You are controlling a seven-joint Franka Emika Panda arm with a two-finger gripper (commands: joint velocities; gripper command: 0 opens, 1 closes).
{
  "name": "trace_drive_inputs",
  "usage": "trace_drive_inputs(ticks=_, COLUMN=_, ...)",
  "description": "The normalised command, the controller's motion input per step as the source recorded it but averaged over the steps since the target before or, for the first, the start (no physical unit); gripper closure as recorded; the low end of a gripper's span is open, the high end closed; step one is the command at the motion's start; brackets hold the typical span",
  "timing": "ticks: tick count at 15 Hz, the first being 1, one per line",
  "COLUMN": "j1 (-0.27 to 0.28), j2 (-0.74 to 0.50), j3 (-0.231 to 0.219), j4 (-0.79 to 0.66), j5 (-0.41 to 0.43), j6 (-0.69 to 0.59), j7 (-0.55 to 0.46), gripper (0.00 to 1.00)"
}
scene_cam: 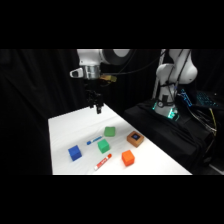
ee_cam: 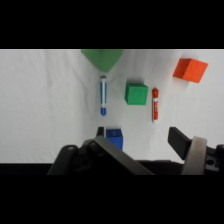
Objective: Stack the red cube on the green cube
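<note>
The red cube [scene_cam: 128, 158] [ee_cam: 190, 69] rests on the white table near its front edge. About a cube's width behind and to its left sits the deep green cube [scene_cam: 103, 145] [ee_cam: 136, 93]; the two do not touch. My gripper [scene_cam: 96, 107] [ee_cam: 139, 136] hangs well above the far part of the table, away from both cubes. It is open, its fingers wide apart with nothing between them.
A paler green cube [scene_cam: 109, 131] [ee_cam: 102, 57] sits behind the green one. A blue cube [scene_cam: 75, 153] [ee_cam: 115, 138] is at the left, a brown block with a dark blue top [scene_cam: 135, 138] at the right. A blue marker [scene_cam: 93, 141] [ee_cam: 103, 95] and a red-and-white marker [scene_cam: 102, 161] [ee_cam: 155, 104] lie among them.
</note>
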Motion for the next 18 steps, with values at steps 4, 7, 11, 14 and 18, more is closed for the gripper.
trace_drive_inputs(ticks=4, j1=-0.014, j2=-0.04, j3=0.043, j4=-0.03, j5=-0.034, j6=0.03, j7=0.08, gripper=0.00)
trace_drive_inputs(ticks=7, j1=0.040, j2=-0.13, j3=0.069, j4=-0.11, j5=-0.054, j6=0.08, j7=0.19, gripper=0.00)
trace_drive_inputs(ticks=11, j1=0.091, j2=-0.14, j3=0.080, j4=-0.18, j5=-0.086, j6=0.13, j7=0.32, gripper=0.00)
trace_drive_inputs(ticks=14, j1=0.125, j2=-0.12, j3=0.085, j4=-0.22, j5=-0.131, j6=0.17, j7=0.35, gripper=0.00)
trace_drive_inputs(ticks=18, j1=0.121, j2=-0.07, j3=0.080, j4=-0.19, j5=-0.126, j6=0.18, j7=0.30, gripper=0.00)
